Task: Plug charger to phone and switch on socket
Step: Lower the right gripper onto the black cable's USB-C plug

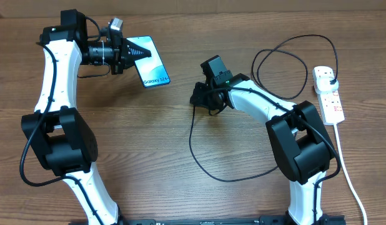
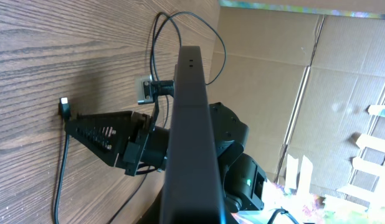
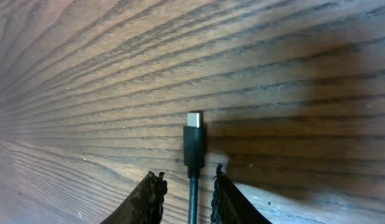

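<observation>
My left gripper (image 1: 132, 53) is shut on the phone (image 1: 153, 67), holding it off the table at the back left, its blue screen up. In the left wrist view the phone (image 2: 189, 124) shows edge-on with two small holes in its end. The charger cable (image 1: 202, 165) loops over the table from its black plug (image 1: 331, 77), which sits in the socket (image 1: 330, 100) at the right. My right gripper (image 1: 197, 99) is open, low over the table. Its fingers (image 3: 187, 190) straddle the cable just behind the connector tip (image 3: 194, 140), which lies flat on the wood.
The socket's white cord (image 1: 350, 181) runs down the right edge to the front. The black cable makes a wide loop to the left of the right arm and another behind it (image 1: 287, 62). Cardboard boxes (image 2: 304, 74) stand beyond the table.
</observation>
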Controlling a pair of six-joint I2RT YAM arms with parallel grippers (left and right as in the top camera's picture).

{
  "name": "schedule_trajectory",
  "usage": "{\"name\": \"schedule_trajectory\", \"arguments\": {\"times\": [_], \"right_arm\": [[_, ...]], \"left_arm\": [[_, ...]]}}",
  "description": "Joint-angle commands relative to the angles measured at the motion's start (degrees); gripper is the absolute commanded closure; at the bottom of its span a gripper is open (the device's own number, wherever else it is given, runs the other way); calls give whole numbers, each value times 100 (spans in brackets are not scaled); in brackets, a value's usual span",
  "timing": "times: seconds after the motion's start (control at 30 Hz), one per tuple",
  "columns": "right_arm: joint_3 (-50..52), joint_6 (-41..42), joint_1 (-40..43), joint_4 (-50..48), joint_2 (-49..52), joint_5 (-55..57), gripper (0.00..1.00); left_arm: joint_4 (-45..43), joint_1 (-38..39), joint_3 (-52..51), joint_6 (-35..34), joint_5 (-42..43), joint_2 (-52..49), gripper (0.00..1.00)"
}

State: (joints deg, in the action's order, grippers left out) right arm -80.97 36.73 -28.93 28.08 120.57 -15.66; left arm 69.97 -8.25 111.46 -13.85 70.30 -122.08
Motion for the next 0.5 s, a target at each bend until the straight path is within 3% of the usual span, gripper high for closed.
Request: {"name": "schedule_trajectory", "arguments": {"times": [0.0,0.33,0.47], "right_arm": [[37,103,-26,-81,173,-118,72],[39,254,-26,-55,501,-356,75],[39,297,-24,-57,627,-396,84]], "left_arm": [[-11,9,22,-101,275,48,96],[7,9,22,-98,273,48,96],[7,9,22,-96,271,48,96]]}}
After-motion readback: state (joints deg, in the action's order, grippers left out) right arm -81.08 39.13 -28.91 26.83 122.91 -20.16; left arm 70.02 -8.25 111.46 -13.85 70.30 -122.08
